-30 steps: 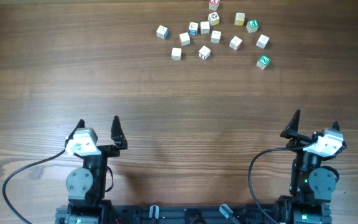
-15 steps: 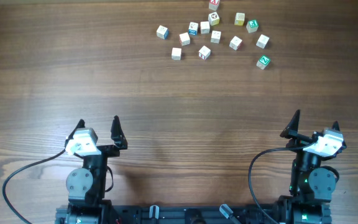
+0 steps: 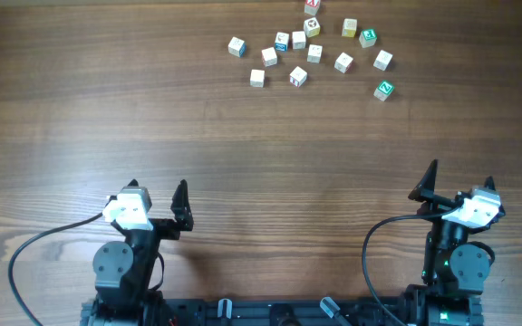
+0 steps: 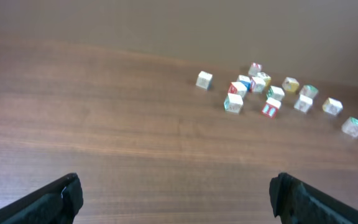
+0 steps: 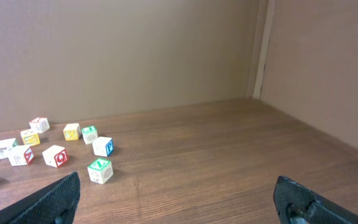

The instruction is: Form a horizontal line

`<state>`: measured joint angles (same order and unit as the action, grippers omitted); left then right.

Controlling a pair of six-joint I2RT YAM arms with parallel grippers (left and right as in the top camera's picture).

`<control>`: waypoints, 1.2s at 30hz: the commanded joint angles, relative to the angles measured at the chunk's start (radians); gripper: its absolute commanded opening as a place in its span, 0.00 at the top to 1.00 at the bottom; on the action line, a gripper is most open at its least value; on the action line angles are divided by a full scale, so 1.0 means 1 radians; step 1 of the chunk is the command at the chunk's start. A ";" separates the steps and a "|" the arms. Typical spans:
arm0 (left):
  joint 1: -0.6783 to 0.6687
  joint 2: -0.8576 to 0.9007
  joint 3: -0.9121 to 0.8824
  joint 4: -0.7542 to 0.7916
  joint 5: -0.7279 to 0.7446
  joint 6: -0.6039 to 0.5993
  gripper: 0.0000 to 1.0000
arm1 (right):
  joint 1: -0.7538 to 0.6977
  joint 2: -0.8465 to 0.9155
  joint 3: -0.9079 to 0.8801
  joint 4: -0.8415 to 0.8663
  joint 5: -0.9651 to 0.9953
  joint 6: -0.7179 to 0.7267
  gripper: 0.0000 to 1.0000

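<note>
Left claw (image 3: pixel 157 192) first: it has just swung a touch to the right near its base, jaws spread wide and nothing in them. I'd call that the first stir toward work. Further along the wooden table (image 3: pixel 243 136), the letter cubes (image 3: pixel 314 52) lie scattered at the far edge, right of centre, with no row formed yet. The right claw (image 3: pixel 460 178) hasn't budged, its jaws wide and empty too, well apart from the cubes.
</note>
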<state>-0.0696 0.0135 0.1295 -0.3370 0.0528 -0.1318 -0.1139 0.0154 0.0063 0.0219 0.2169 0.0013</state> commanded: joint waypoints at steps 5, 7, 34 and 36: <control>0.006 -0.007 0.222 -0.274 0.045 -0.037 0.00 | 0.005 -0.011 -0.001 0.003 -0.005 -0.001 0.00; 0.006 -0.006 0.277 -0.313 0.048 -0.083 0.00 | 0.005 -0.011 -0.001 0.003 -0.005 -0.001 0.00; 0.006 0.593 0.872 -0.857 0.410 -0.138 0.00 | 0.005 -0.011 -0.001 0.003 -0.005 -0.001 0.00; 0.006 0.593 0.872 -0.919 0.406 -0.138 0.00 | 0.005 -0.011 -0.001 0.003 -0.005 -0.001 0.00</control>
<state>-0.0700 0.6067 0.9909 -1.2083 0.4194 -0.2684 -0.1139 0.0154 0.0059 0.0219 0.2173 0.0017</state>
